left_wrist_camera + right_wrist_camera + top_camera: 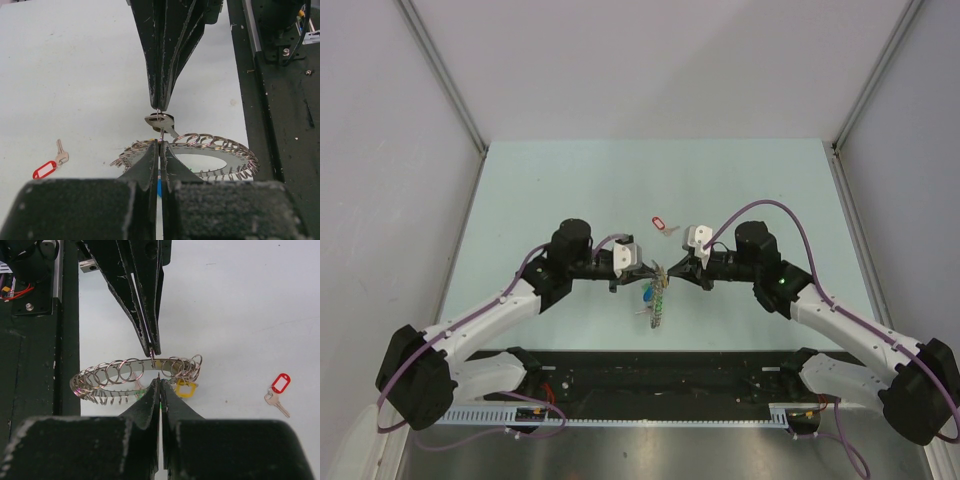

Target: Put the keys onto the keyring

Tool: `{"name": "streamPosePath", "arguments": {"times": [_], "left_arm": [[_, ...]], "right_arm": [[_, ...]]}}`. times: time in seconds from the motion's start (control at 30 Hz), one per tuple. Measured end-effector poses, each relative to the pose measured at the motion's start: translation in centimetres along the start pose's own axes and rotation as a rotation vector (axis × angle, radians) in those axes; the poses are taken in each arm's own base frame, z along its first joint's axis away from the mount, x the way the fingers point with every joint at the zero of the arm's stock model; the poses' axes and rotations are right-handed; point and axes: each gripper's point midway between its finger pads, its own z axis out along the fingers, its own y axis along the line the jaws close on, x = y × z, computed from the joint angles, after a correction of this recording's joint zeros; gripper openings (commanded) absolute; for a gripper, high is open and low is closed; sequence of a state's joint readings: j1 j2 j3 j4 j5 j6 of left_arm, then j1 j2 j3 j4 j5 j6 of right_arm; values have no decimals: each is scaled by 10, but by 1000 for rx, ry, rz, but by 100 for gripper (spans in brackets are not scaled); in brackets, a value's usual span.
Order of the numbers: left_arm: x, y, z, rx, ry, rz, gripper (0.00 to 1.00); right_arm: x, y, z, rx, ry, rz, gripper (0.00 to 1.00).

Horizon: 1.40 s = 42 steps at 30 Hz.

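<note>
Jaws fully closed, the left gripper (160, 149) and right gripper (159, 383) are pinching the large thin grey wire keyring (231, 158) from opposite sides. They appear to be steadying it for threading. The red-tagged silver key (277, 388) is lying at its twelve o'clock.

The left tool (160, 146) hides part of the keyring (235, 157).
</note>
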<state>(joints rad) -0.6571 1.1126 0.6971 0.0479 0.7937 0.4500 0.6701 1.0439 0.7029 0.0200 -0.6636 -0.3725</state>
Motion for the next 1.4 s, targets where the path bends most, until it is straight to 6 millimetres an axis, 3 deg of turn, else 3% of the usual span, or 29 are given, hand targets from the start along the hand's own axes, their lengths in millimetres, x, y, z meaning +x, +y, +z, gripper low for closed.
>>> {"name": "streamPosePath", "arguments": {"times": [1.4], "left_arm": [[-1, -2, 5, 19, -16, -57, 0]], "right_arm": [[-1, 5, 0, -22, -1, -51, 0]]}}
